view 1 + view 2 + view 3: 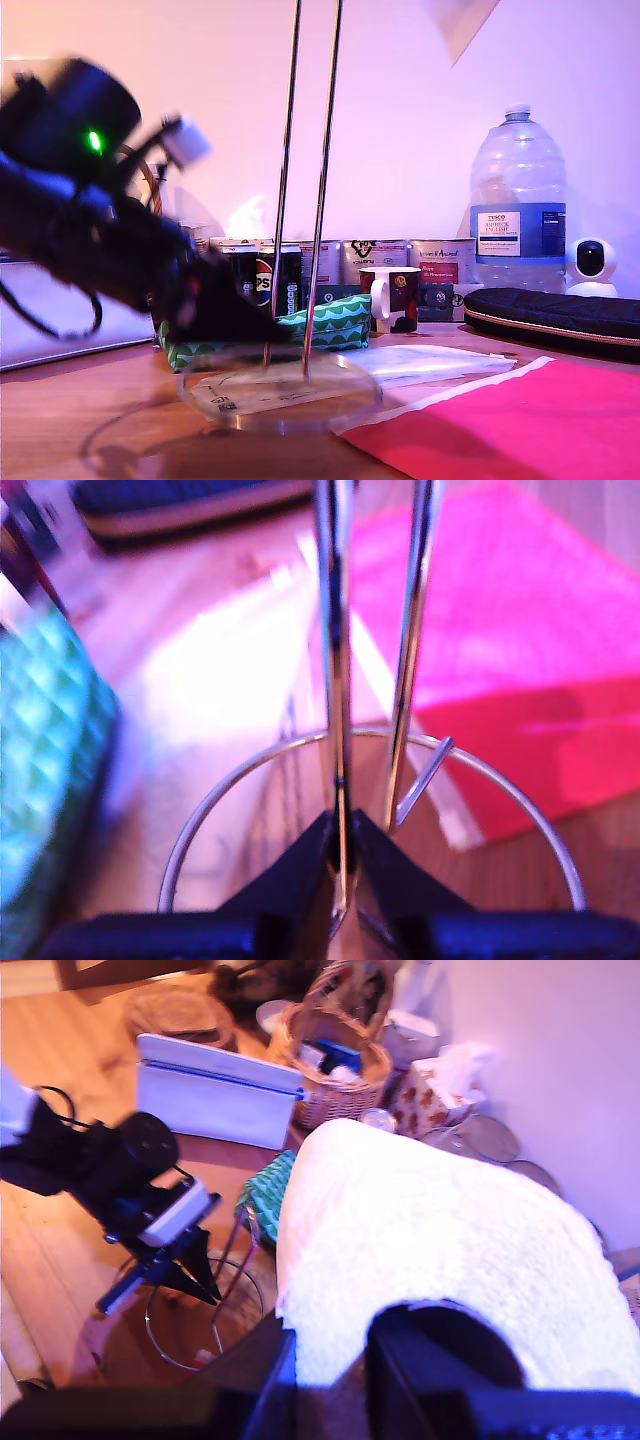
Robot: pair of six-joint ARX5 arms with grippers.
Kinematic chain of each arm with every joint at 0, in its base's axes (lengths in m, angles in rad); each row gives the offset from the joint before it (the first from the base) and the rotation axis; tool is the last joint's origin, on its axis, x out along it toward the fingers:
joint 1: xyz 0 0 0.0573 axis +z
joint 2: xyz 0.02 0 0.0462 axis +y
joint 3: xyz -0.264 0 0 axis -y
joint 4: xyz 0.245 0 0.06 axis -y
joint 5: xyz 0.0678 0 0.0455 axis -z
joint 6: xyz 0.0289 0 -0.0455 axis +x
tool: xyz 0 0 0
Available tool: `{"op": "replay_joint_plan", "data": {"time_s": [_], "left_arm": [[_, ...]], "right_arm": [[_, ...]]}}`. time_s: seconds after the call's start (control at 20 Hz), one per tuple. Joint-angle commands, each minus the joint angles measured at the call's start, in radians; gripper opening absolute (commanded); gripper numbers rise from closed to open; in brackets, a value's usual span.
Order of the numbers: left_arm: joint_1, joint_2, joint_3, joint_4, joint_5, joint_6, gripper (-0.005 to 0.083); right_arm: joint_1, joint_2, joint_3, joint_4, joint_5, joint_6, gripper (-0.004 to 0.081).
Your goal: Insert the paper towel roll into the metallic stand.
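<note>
The metallic stand (324,180) rises from its round ring base (280,395), held above the wooden table, its two thin rods running out of the top of the exterior view. My first gripper (255,330) is shut on one rod low down, just above the ring; the first wrist view shows the jaws (340,830) pinching that rod (333,630) over the ring (500,780). My second gripper (335,1360) is shut on the paper towel roll (430,1250), a thick white embossed cylinder held high above the table. Far below it are the stand's ring (160,1345) and my first gripper (200,1280).
A green patterned pouch (330,325), cans (270,275), a mug (392,298) and a big water bottle (518,200) line the wall behind the stand. A black case (560,315) and a pink sheet (520,425) lie at the exterior view's right. A wicker basket (330,1070) stands farther off.
</note>
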Motion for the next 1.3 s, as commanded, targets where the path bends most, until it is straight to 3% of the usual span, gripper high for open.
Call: {"op": "replay_joint_plan", "data": {"time_s": [0.0, 0.2, 0.55, 0.85, 1.05, 1.25], "left_arm": [[-0.003, -0.052, -0.008, -0.014, 0.002, 0.007, -0.0024], [-0.003, -0.142, -0.008, -0.084, -0.115, 0.049, -0.0024], [0.001, -0.158, -0.008, -0.121, -0.332, 0.127, -0.0024], [0.037, -0.159, -0.008, -0.113, -0.457, 0.166, -0.0024], [0.067, -0.159, -0.008, -0.105, -0.470, 0.173, -0.0024], [0.071, -0.159, -0.008, -0.105, -0.499, 0.198, -0.0024]], "right_arm": [[0.003, -0.019, 0.010, 0.017, 0.004, -0.002, -0.0012], [0.003, -0.055, 0.010, 0.017, -0.009, 0.019, -0.0012], [0.003, -0.088, 0.010, 0.016, -0.188, 0.130, -0.0013], [0.003, -0.078, -0.008, 0.015, -0.186, 0.132, -0.0013], [0.000, -0.080, -0.042, 0.014, -0.148, 0.128, -0.0013], [-0.047, -0.079, -0.056, 0.015, -0.141, 0.089, -0.0012]]}}
